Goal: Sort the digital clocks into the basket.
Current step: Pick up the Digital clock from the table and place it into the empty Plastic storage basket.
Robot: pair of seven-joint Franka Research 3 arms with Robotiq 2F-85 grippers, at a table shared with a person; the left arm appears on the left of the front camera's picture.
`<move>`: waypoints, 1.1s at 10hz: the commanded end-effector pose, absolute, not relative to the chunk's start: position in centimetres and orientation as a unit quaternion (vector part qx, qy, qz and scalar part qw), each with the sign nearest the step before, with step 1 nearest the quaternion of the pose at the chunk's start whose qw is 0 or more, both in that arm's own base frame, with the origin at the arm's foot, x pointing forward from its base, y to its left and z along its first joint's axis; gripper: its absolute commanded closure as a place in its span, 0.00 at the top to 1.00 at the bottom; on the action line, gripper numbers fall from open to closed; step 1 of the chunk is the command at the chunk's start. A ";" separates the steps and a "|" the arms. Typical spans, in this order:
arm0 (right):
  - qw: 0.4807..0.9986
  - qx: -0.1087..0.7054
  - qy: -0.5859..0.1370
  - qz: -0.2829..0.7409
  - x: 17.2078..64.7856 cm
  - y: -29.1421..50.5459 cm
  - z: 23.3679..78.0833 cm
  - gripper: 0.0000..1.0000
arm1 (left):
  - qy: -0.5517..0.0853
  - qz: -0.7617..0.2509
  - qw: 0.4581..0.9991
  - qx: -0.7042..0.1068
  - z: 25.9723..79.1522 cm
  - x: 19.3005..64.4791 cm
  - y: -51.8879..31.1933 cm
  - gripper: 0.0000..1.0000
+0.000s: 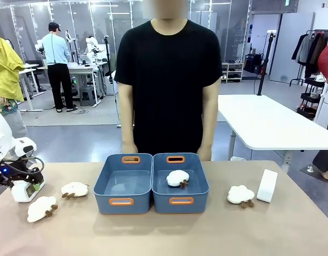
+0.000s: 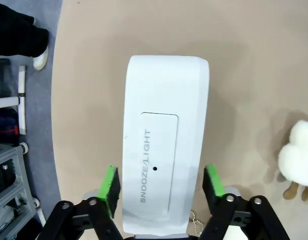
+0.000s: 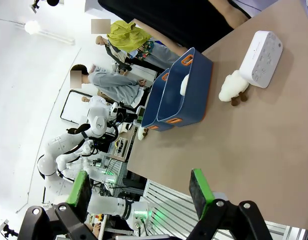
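— Tan table (image 1: pixel 164 234) under both my arms, and a person in a black T-shirt (image 1: pixel 169 80) standing at its far edge. Ask away.

— Your left hand?

— My left gripper (image 2: pixel 161 185) is down at my left end of the table. It is spread just wider than a white digital clock (image 2: pixel 164 100), which sits between the green pads (image 2: pixel 109 187). Each pad is just beside a long side of it, and I cannot tell if either touches. The SNOOZE/LIGHT bar (image 2: pixel 159 165) faces my wrist camera.

— And the right?

— My right gripper (image 3: pixel 139 190) hangs above the tabletop, jaws spread wide.

— The other clock? The baskets?

— The second digital clock (image 1: pixel 267 185) rests on its long side near my right end, with a sheep toy (image 1: pixel 241 194) just beside it. Mid-table, the blue left basket (image 1: pixel 124 160) and right basket (image 1: pixel 198 178) sit side by side. The right one holds a second sheep toy (image 1: pixel 178 178). A third sheep toy (image 1: pixel 74 189) and a fourth sheep toy (image 1: pixel 41 208) lie near my left gripper.
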State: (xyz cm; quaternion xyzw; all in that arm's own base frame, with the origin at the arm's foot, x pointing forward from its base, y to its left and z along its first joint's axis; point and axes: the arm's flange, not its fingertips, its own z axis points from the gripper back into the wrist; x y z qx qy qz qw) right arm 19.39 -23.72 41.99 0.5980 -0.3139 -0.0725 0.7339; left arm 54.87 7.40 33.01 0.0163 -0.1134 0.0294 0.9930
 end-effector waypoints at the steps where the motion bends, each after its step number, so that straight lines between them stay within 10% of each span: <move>1: 0.732 0.600 -0.315 -0.071 19.4 -23.7 42.2 1.00 | -0.108 0.016 0.994 0.019 33.2 55.4 7.2 0.10; 11: 0.732 0.600 -0.315 -0.071 19.4 -23.7 42.2 1.00 | -0.121 0.031 0.992 0.010 36.6 53.5 7.9 0.00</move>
